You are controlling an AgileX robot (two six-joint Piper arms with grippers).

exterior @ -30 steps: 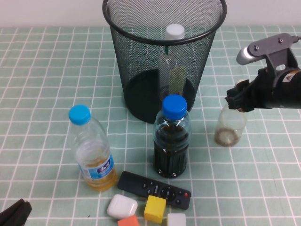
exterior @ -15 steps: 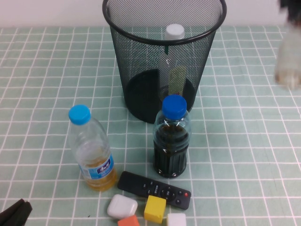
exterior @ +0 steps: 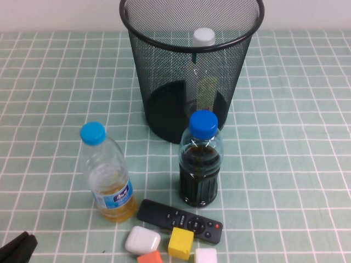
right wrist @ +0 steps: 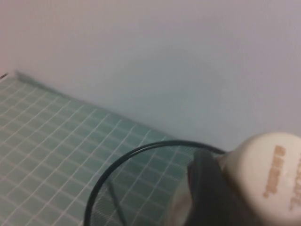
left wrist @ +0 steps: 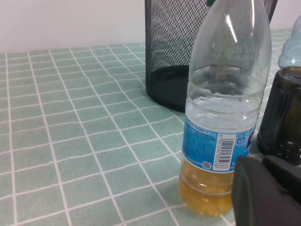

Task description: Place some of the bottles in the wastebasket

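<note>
The black wire-mesh wastebasket (exterior: 164, 71) stands at the back middle of the table. The tall clear bottle with a white cap (exterior: 203, 37) stands inside it. My right gripper (right wrist: 221, 197) is out of the high view. In the right wrist view it is shut on the short squat bottle, whose beige cap (right wrist: 268, 179) shows, held high in the air above the level of the wastebasket's rim (right wrist: 122, 160). My left gripper (exterior: 16, 246) rests at the near left corner of the table, shut and empty, just in front of the yellow-liquid bottle (left wrist: 225, 117).
A blue-capped bottle of yellow liquid (exterior: 108, 181) and a blue-capped bottle of dark liquid (exterior: 200, 164) stand in front of the wastebasket. A black remote (exterior: 181, 220), a white case (exterior: 142, 240) and small yellow (exterior: 181, 243), orange (exterior: 149, 257) and white (exterior: 205, 256) blocks lie at the near edge.
My right gripper lifted the short squat bottle off the table right of the wastebasket, rising out of the high view. The left arm has not moved.
</note>
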